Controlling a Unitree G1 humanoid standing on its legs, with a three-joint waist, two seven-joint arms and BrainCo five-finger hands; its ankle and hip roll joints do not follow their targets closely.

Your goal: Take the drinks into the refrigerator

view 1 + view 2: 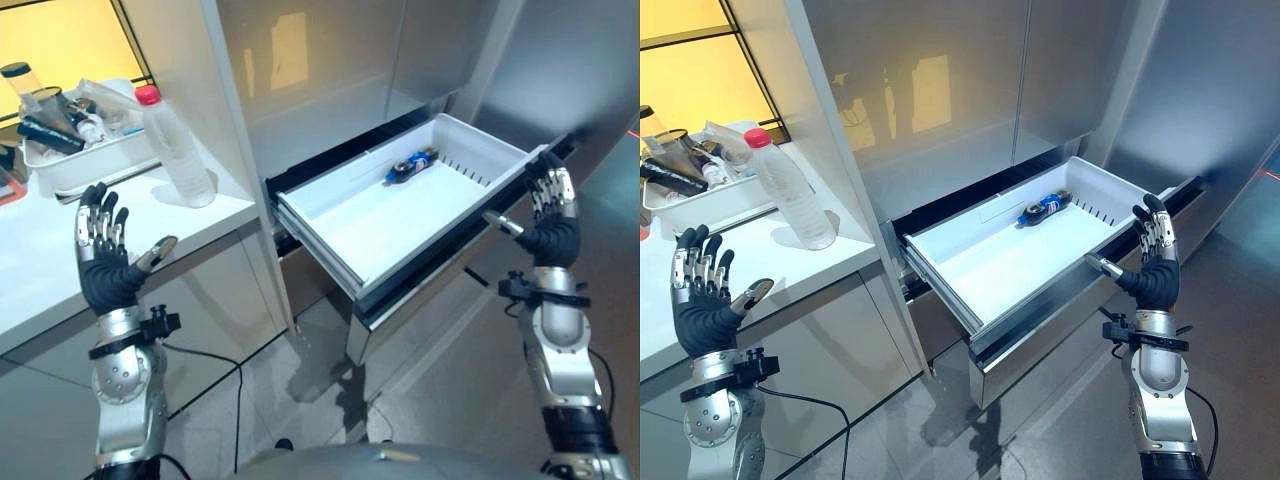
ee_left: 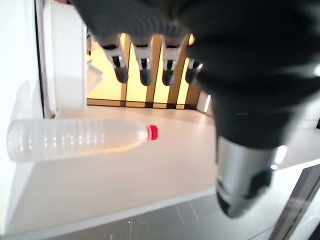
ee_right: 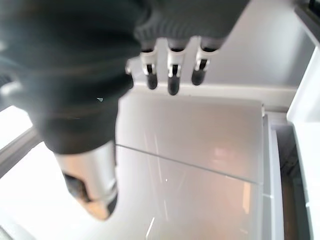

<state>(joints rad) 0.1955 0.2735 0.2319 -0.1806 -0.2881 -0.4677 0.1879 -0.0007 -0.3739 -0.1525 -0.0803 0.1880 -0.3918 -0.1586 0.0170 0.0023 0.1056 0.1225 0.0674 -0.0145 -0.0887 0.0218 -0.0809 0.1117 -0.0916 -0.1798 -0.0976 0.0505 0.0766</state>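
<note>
Both hands are hanging raised with fingers spread straight and holding nothing. The left hand (image 1: pixel 105 262) is hovering in front of the white surface (image 1: pixel 60 270), its fingers (image 1: pixel 98 215) pointing up and its thumb sticking out to the side, touching nothing. The right hand (image 1: pixel 552 225) is hovering just beside the front corner of the pulled-out refrigerator drawer (image 1: pixel 340 235), fingers likewise straight and wide apart. A dark drink bottle (image 1: pixel 410 165) is lying on its side in the far part of the drawer, its long axis running diagonally toward the back corner. A clear water bottle (image 1: pixel 178 150) with a red cap is standing upright on the surface, near a white tray (image 1: pixel 85 165) crowded with containers.
</note>
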